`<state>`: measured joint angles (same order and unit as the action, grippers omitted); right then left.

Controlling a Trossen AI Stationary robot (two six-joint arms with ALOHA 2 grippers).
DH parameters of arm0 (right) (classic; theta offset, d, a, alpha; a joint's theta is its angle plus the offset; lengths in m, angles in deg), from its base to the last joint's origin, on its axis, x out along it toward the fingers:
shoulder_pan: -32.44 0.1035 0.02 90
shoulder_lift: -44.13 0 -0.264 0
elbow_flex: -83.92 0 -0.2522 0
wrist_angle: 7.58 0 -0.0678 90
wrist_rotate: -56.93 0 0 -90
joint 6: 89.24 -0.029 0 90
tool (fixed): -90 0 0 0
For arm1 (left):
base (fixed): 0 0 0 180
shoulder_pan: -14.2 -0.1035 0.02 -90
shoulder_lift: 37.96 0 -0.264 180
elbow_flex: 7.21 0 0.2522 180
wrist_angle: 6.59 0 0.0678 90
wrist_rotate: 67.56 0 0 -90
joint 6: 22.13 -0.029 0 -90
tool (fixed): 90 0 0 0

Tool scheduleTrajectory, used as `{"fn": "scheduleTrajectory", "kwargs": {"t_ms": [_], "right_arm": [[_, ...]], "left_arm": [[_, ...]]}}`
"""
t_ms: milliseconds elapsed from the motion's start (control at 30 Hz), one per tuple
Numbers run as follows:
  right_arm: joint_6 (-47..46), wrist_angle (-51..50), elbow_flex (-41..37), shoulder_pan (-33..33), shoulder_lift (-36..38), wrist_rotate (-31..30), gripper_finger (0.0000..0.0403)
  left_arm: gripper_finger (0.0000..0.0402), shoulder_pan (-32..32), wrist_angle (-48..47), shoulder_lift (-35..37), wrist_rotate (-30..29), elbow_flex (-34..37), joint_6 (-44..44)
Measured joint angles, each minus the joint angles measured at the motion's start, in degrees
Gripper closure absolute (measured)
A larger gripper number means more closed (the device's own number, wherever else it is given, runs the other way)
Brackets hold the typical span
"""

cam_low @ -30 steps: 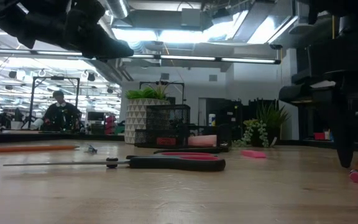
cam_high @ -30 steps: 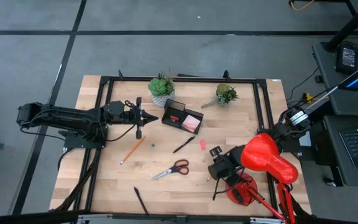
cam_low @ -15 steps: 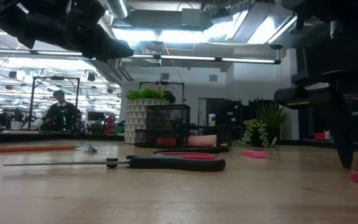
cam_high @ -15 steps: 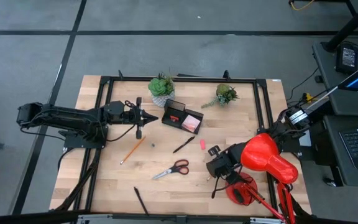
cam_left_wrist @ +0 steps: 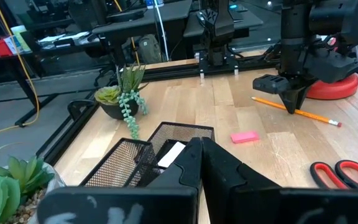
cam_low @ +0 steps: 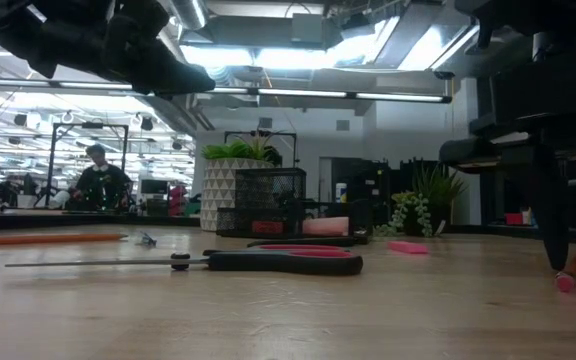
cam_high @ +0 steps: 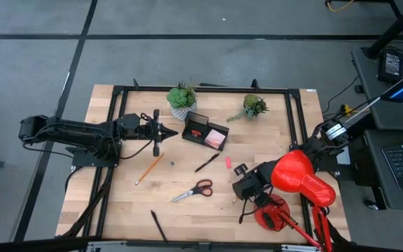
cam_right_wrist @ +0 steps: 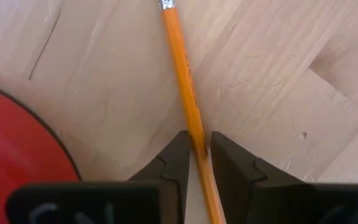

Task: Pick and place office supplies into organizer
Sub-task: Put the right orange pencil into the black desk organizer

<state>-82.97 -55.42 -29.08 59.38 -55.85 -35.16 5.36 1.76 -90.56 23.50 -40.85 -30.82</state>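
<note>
Sticky-note pad [cam_high: 217,137] in organizer [cam_high: 196,130] (front tray)

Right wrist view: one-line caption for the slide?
Right gripper closes its dark fingers around an orange-yellow pencil lying on the wooden table, beside the red lamp base.

Orange-yellow pencil [cam_right_wrist: 184,74], red-handled scissors [cam_high: 193,190], black mesh organizer [cam_high: 205,131]
</note>
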Motion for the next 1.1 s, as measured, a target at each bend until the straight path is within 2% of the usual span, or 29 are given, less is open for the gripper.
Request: {"fn": "scheduleTrajectory", "kwargs": {"t_ms": [900, 1100], "right_arm": [[-4.7, 2.2, -0.1, -0.2, 0.0, -0.4, 0.0335], [-4.7, 2.7, 0.0, -0.2, 0.0, -0.5, 0.036]], "left_arm": [[0.0398, 0.0, 0.0, 0.0, 0.0, 0.0, 0.1], [0.0399, 0.0, 0.0, 0.0, 0.0, 0.0, 0.4]]}}
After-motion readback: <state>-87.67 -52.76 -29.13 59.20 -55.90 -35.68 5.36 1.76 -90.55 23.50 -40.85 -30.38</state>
